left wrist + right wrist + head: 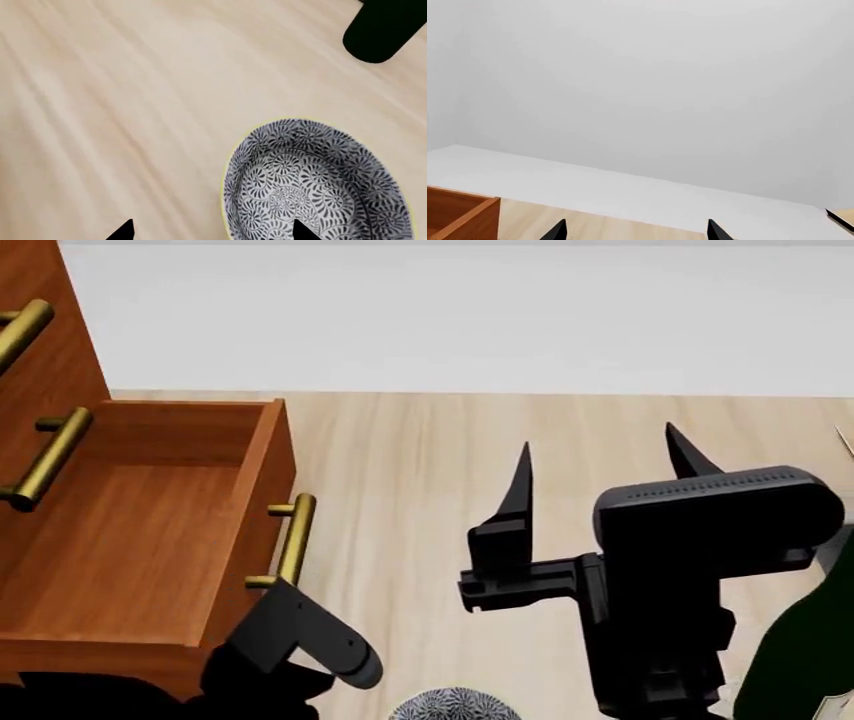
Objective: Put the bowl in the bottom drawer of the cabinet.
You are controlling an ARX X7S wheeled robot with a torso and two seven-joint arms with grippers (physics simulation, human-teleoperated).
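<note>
- At the far left of the head view the cabinet (40, 350) is seen, reddish-brown, with brass bar handles on its upper fronts.
- The bottom drawer (134, 530) is pulled well out over the pale wooden floor (400, 470), its inside bare and its brass handle (291, 540) facing right.
- Just beside that handle the left arm (300, 635) is bent low, its black link angled down toward the floor.
- The left gripper (213, 232) is pointed down at the floor (only two dark fingertips are seen in its wrist view); the jaws are spread wide and nothing is held, one tip lying over the bowl's inside.
- The bowl (313, 182) is set upright on the floor beneath that gripper, outside the drawer; only its rim is glimpsed at the head view's lower edge.
- The right gripper (601, 470) is raised with fingers pointing up and away, jaws parted wide and empty.
</note>
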